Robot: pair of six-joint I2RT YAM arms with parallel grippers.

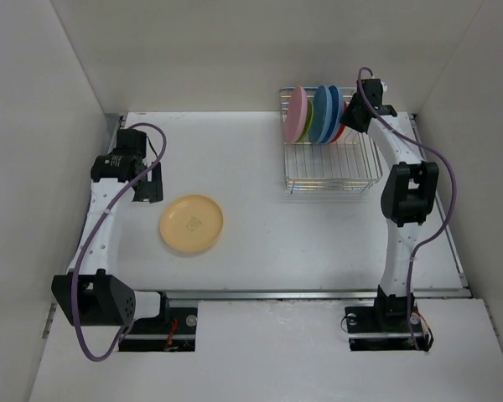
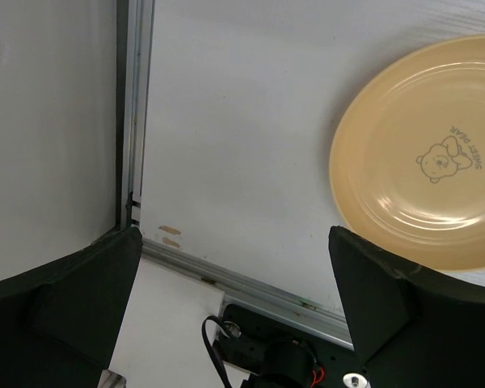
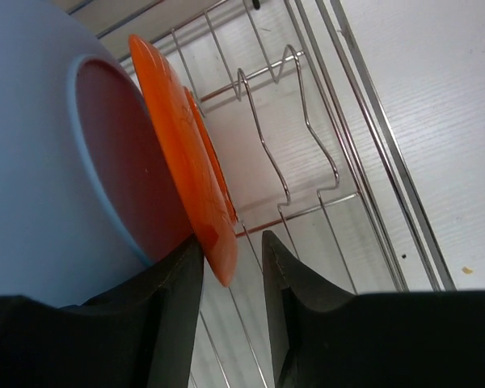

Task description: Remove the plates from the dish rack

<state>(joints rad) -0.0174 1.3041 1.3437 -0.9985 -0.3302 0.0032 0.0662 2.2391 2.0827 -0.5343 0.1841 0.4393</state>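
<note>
White table [image 1: 302, 251] and walls [image 1: 235, 50] all round, with the dish rack [image 1: 331, 172] at the far right and the plates [image 1: 318, 117] parked on edge along its far end. Right gripper [image 3: 231, 242] straddles the rim of the orange plate [image 3: 182, 153], last in the row beside a blue plate [image 3: 32, 145]; fingers sit close either side, but I can't tell if they're actually biting. That plate stands upright, faces looking left and right, so being round it has no long axis, just a plane running near-to-far. I'd pinch square, then lift straight up in that plane to clear the wires [image 3: 307, 137]. Left gripper [image 2: 234, 234] hangs with fingers wide apart near a yellow plate [image 2: 420, 162] lying flat on the table.
</note>
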